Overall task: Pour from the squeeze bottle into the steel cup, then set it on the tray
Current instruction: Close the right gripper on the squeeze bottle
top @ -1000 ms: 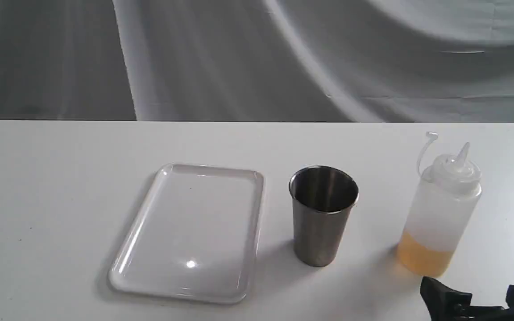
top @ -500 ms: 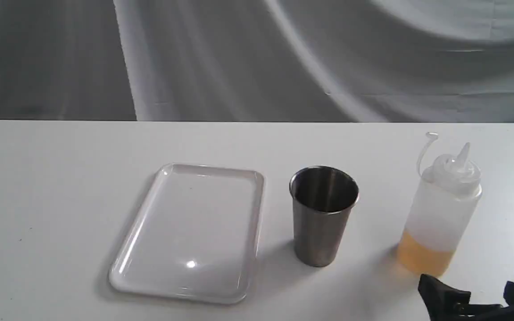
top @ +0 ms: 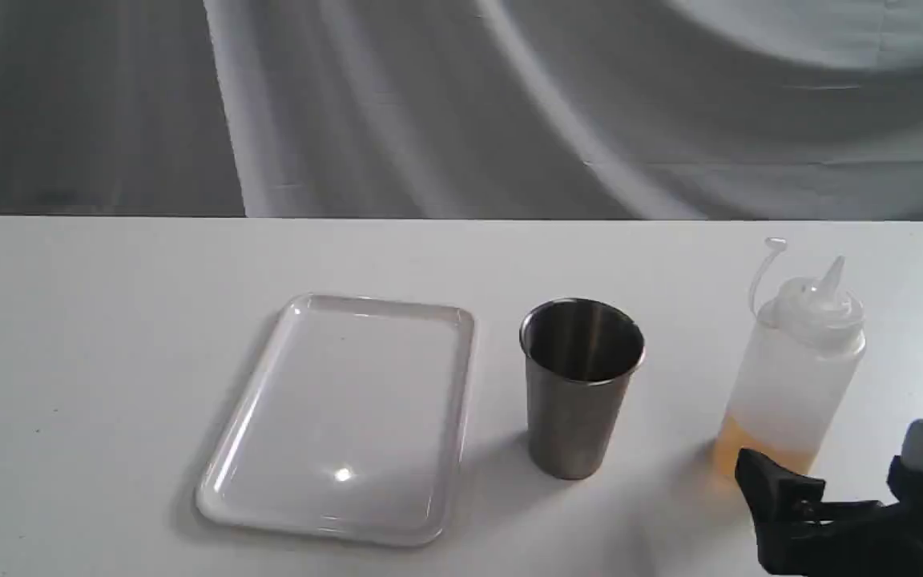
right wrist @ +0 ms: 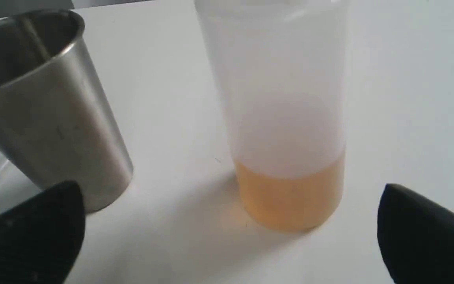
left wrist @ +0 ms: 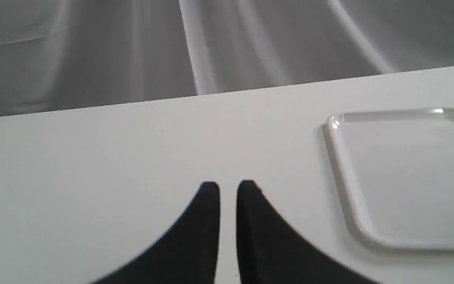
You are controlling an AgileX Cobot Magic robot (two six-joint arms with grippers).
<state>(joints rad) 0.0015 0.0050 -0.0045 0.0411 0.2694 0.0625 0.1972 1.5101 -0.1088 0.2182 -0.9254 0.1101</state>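
The squeeze bottle [top: 798, 361] stands upright at the right of the table, with amber liquid at its bottom and its tethered cap hanging open. To its left stands the steel cup [top: 582, 385], and further left lies the white tray [top: 333, 417]. My right gripper [top: 826, 477] is open, low in front of the bottle's base and not touching it. In the right wrist view the bottle [right wrist: 286, 118] stands ahead, between the spread fingertips [right wrist: 53, 213], with the cup [right wrist: 53, 118] to one side. My left gripper [left wrist: 228, 185] hangs over bare table, shut and holding nothing, beside the tray [left wrist: 345, 165].
The white table [top: 109, 320] ends at a far edge against a grey draped cloth backdrop [top: 461, 104]. Its left corner shows in the left wrist view. The left gripper is outside the exterior view.
My right gripper has moved in toward the bottle's base, now covering its lower front in the exterior view. Bottle, cup and tray have not moved.
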